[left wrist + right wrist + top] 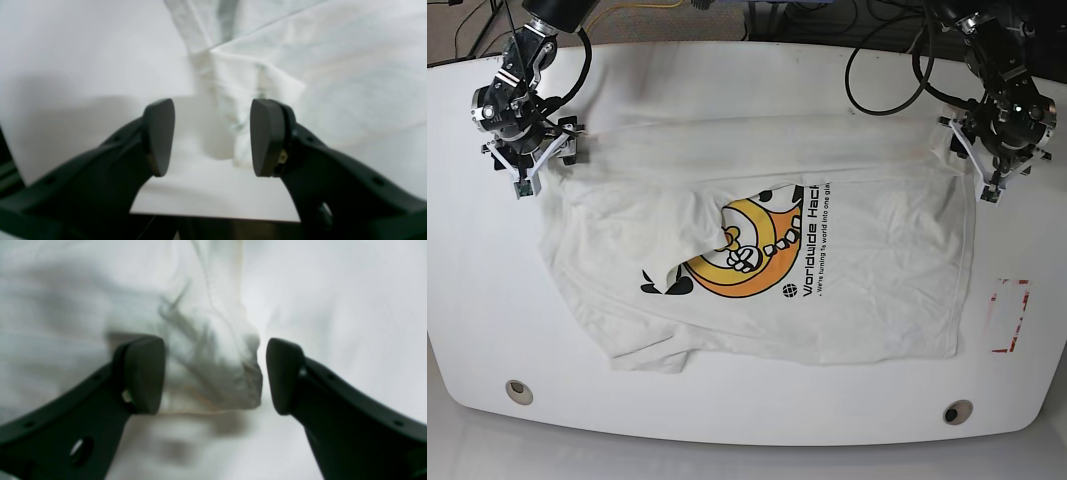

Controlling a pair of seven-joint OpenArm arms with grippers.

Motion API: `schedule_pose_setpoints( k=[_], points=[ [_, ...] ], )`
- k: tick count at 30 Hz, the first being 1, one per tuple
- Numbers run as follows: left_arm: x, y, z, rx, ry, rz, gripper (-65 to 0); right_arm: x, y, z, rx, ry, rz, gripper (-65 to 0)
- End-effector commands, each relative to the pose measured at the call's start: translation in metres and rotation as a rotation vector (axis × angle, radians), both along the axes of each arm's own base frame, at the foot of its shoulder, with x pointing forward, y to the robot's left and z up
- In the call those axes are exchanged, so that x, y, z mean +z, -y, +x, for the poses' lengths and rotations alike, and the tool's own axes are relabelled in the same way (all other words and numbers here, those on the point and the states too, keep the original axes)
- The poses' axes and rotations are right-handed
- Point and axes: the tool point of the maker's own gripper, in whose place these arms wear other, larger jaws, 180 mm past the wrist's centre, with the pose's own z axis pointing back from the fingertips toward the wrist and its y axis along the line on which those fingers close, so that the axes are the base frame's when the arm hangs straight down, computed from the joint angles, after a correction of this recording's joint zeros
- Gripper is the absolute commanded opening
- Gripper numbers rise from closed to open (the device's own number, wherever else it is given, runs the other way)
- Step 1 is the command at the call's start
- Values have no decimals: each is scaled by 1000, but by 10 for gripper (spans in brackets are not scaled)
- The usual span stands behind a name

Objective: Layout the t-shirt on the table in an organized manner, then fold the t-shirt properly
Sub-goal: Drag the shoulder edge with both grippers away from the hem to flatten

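I am hovering my left gripper (pixel 211 136) and right gripper (pixel 213 375), both with jaws apart and empty, over the far corners of the t-shirt (pixel 847 270) lying on the table (pixel 727 420), judging its sleeve at nine o'clock needs smoothing next

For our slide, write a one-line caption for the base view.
Both open grippers, left and right, flank the t-shirt partly folded over its graphic on the white table.

Black cables (pixel 882 75) trail across the far edge, more cabling (pixel 662 8) (yellow among it) lies beyond; brown floor (pixel 467 30) at the far corner.
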Motion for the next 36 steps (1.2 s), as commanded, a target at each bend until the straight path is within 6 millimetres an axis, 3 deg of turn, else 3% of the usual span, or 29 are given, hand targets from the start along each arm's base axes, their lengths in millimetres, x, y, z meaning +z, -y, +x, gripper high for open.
schedule_pose_setpoints(
  k=[1, 8, 12, 31, 36],
  points=[
    [10, -6, 6, 7, 38, 16, -308, 2, 7, 5, -10, 7, -8, -228],
    [10, -11, 4, 25, 38, 16, -307, -7, 5, 5, -17, 9, 19, -428],
    [10, -11, 3, 25, 37, 15, -306, -7, 5, 4, -14, 7, 20, -498],
    [-3, 4, -6, 26, 9, -28, -268, -8, 3, 4, -11, 5, 21, -490],
    [-8, 20, -6, -19, 9, -75, -268, -8, 3, 4, -11, 5, 21, -490]
  ],
)
